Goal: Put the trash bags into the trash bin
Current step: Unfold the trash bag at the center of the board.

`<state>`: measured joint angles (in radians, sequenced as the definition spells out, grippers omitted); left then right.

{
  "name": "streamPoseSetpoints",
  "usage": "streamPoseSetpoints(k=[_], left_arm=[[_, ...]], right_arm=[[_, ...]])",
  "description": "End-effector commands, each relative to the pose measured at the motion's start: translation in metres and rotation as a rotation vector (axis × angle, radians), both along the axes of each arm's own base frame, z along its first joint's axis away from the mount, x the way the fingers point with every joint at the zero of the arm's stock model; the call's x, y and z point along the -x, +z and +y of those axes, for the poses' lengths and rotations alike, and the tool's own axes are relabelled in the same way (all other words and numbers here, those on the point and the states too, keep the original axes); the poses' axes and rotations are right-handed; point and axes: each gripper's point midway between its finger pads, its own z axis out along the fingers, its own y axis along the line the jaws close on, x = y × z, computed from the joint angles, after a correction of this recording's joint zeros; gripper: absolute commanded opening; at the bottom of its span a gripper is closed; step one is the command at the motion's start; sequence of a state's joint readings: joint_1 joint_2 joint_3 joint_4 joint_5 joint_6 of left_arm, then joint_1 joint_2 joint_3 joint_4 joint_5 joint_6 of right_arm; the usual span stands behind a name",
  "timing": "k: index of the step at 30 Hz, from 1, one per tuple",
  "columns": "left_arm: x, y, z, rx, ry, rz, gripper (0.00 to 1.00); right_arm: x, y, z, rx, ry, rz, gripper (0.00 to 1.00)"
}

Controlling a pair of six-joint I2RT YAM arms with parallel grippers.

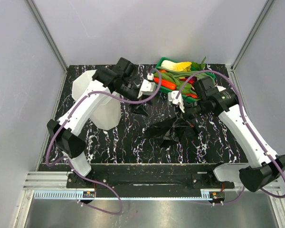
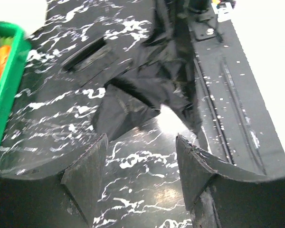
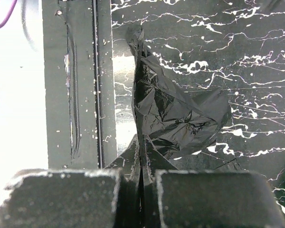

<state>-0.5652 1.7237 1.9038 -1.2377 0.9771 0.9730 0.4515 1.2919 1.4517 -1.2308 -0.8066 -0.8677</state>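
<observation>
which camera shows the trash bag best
The right wrist view: the trash bag is in the middle of the frame, pinched in the shut right claw. The top view shows a dark crumple blending into the black table; the left wrist view shows it beyond the open left claw.

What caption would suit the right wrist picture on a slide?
Right gripper shut on a crinkled black trash bag above the marbled table.

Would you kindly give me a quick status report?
Right gripper shut on trash bag. Left gripper open, empty. Trash bin far left, left arm crossing above it.
</observation>
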Motion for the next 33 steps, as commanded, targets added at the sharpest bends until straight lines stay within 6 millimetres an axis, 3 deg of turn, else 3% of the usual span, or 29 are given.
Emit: streamPoseSetpoints(k=[1,10,15,17,19,23,33], left_arm=[[0.046,0.004,-0.013,0.032,-0.146,0.026,0.64],[0.052,-0.014,-0.025,0.007,-0.141,0.122,0.64],[0.05,-0.034,-0.036,-0.018,-0.104,0.16,0.59],[0.048,-0.04,-0.039,-0.019,-0.091,0.163,0.54],[0.046,-0.04,-0.042,-0.013,-0.079,0.157,0.44],[0.036,-0.044,-0.046,-0.033,-0.034,0.162,0.0],[0.012,-0.05,-0.03,-0.088,0.107,0.082,0.0]], right_arm=[[0.006,0.0,0.0,-0.014,0.036,-0.028,0.0],[-0.013,-0.004,0.003,0.0,-0.018,-0.055,0.0],[-0.025,-0.001,0.004,-0.005,-0.069,-0.083,0.0],[-0.028,-0.001,0.004,0.0,-0.082,-0.087,0.0],[-0.032,-0.001,0.004,0.005,-0.098,-0.092,0.0],[-0.036,0.001,0.002,0.008,-0.119,-0.111,0.0],[-0.042,0.002,-0.008,0.021,-0.181,-0.14,0.0]])
